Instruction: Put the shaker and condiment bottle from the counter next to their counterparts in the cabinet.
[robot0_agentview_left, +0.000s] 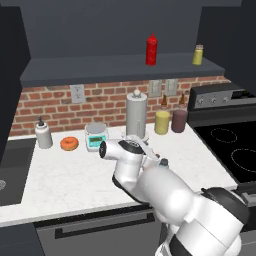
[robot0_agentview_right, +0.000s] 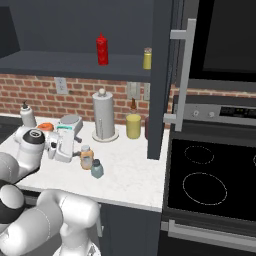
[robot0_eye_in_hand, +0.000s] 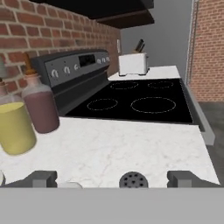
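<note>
Jaws (robot0_eye_in_hand: 113, 178) spread wide, empty, low over the worktop (robot0_eye_in_hand: 131, 144), just behind the shaker (robot0_eye_in_hand: 133, 180). Condiment bottle (robot0_agentview_right: 86, 156) upright, touching or just beside the shaker.

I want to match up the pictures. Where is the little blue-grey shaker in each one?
Left base view: the shaker peeks out behind the white arm, right of centre.
Right base view: it stands on the counter left of centre, beside the orange bottle.
Hand view: its dark holed cap sits at the bottom middle.
Shared landmark: the black stove.
</note>
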